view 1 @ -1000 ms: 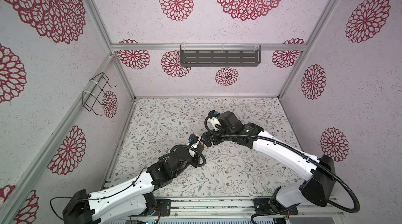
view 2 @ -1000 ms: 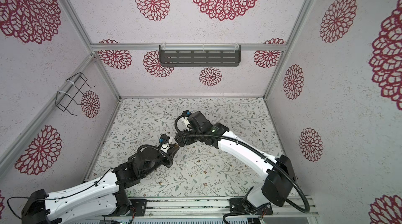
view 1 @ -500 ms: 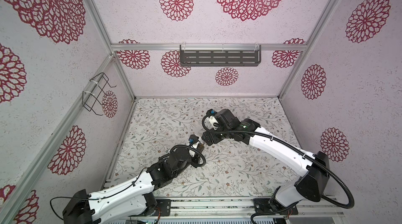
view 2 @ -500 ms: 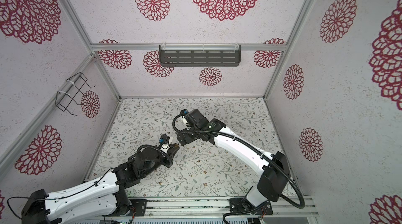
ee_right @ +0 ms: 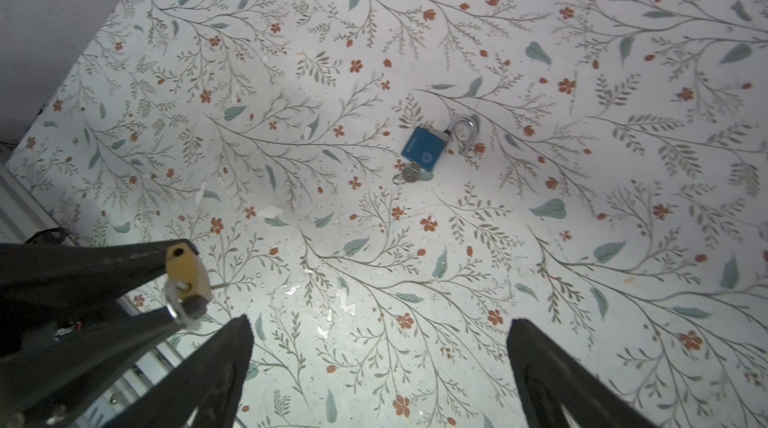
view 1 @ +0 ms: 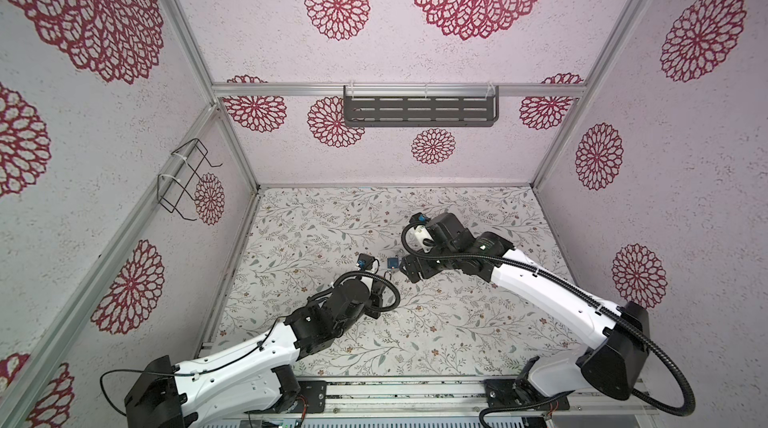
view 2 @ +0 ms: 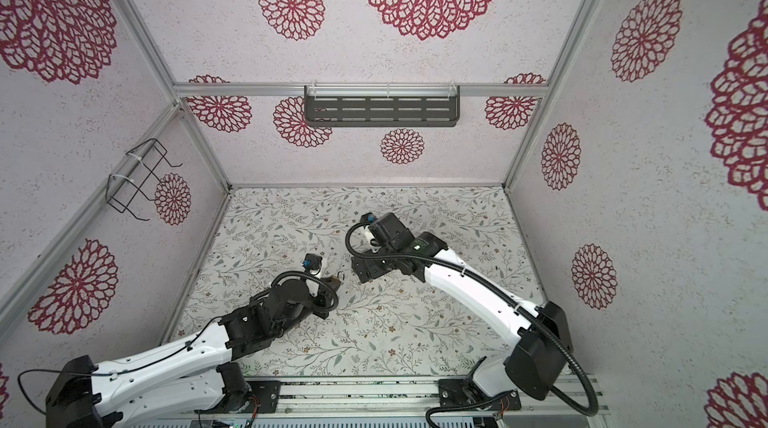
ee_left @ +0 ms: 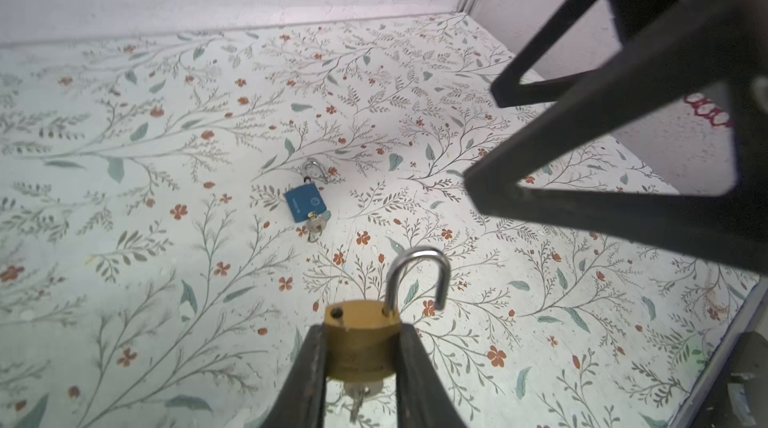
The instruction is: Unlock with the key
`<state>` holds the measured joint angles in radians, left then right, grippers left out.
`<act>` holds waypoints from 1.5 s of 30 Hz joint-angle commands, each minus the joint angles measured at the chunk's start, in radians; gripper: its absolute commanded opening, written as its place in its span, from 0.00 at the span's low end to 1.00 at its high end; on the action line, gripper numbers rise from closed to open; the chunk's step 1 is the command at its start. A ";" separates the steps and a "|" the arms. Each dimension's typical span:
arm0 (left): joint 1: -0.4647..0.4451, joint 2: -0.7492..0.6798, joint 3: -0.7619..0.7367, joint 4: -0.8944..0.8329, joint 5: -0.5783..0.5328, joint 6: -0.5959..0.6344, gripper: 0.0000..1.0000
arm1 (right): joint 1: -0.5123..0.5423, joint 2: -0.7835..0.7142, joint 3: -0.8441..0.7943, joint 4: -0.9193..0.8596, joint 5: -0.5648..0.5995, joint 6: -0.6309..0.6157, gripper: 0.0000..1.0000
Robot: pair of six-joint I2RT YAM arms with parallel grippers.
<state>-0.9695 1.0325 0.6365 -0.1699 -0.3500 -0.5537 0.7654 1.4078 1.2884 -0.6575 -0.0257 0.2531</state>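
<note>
Brass padlock [ee_left: 358,349] is found clamped across its body between the two fingers of the left gripper [ee_left: 360,334] and raised above the table [ee_left: 124,156]. Its shackle [ee_left: 419,276] is seen lifted, with one leg clear of its hole, so the lock is judged already released. A key [ee_right: 176,301] is seen seated in the underside of the body, with its ring hanging below. The right gripper [ee_right: 380,332] is observed with jaws spread wide and nothing between them, near the held lock. A second lock, a blue padlock [ee_right: 424,147], is noted lying flat on the table, its own shackle sprung and a key in its base.

The step in hand is judged to be the close of the unlocking. It is recommended that the left grip be held firm on the flat faces, so that the body is not twisted out. The wide jaws should be drawn off clear of the key ring and the open shackle, and the blue padlock should be left undisturbed. Whether the key is fully turned cannot be told.
</note>
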 commanded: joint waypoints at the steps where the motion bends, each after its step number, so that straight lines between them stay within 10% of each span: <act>1: -0.022 0.082 0.084 -0.200 -0.008 -0.291 0.00 | -0.064 -0.068 -0.067 0.065 0.048 0.017 0.99; 8: -0.102 0.351 0.235 -0.364 0.055 -0.552 0.00 | -0.236 -0.151 -0.285 0.244 -0.032 0.058 0.99; 20: -0.091 0.723 0.382 -0.335 0.197 -0.587 0.04 | -0.404 -0.214 -0.444 0.354 -0.086 0.074 0.99; 33: -0.053 0.656 0.359 -0.328 0.204 -0.632 0.76 | -0.513 -0.238 -0.473 0.407 -0.085 0.056 0.99; 38: 0.110 0.377 0.369 -0.397 0.009 -0.520 0.99 | -0.608 -0.261 -0.557 0.563 0.137 0.045 0.99; 45: 0.702 0.042 0.178 -0.191 -0.390 -0.038 0.97 | -0.762 -0.172 -0.833 1.128 0.374 -0.023 0.99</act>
<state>-0.4149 1.1049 0.9226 -0.4374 -0.5407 -0.8688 0.0273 1.1961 0.5110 0.1669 0.2226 0.2844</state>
